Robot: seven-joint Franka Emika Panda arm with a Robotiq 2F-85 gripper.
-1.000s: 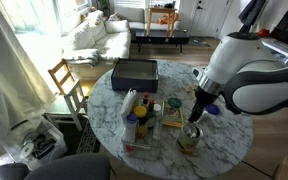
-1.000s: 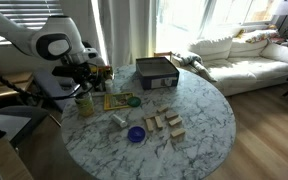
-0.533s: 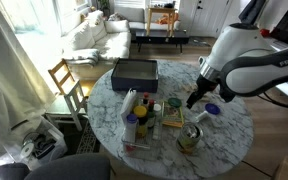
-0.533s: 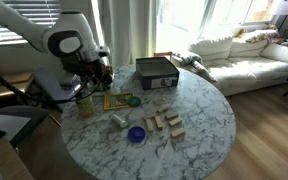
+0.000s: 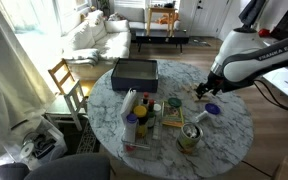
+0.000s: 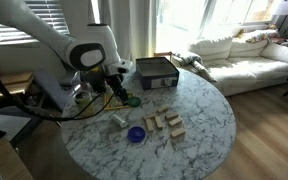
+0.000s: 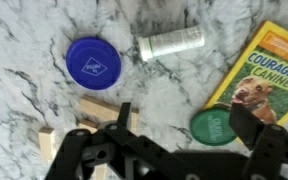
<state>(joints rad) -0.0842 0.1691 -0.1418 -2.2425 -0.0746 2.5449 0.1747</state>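
My gripper [image 7: 184, 122] is open and holds nothing. In the wrist view it hangs over the marble tabletop [image 7: 24, 40], with a green lid [image 7: 212, 125] lying between its fingers. A yellow dog book [image 7: 269, 75] lies just beside the lid. Further off are a blue lid [image 7: 92, 62], a white tube [image 7: 171, 43] and wooden blocks [image 7: 96, 112]. In an exterior view the gripper [image 6: 117, 92] is above the book [image 6: 114, 101] and green lid [image 6: 134, 100]. From the opposite side the gripper [image 5: 205, 92] is raised, away from a yellowish jar [image 5: 189, 138].
A black box [image 6: 156, 72] stands at the far side of the round table [image 6: 209, 120]. The blue lid [image 6: 136, 134], tube [image 6: 118, 119] and blocks [image 6: 164, 123] lie mid-table. A wooden chair [image 5: 66, 82] stands by the table, and a white sofa [image 6: 239, 50] is beyond.
The gripper opened, moved off the jar and swung toward the middle of the table, over the book and green lid. The jar stays standing on the table.
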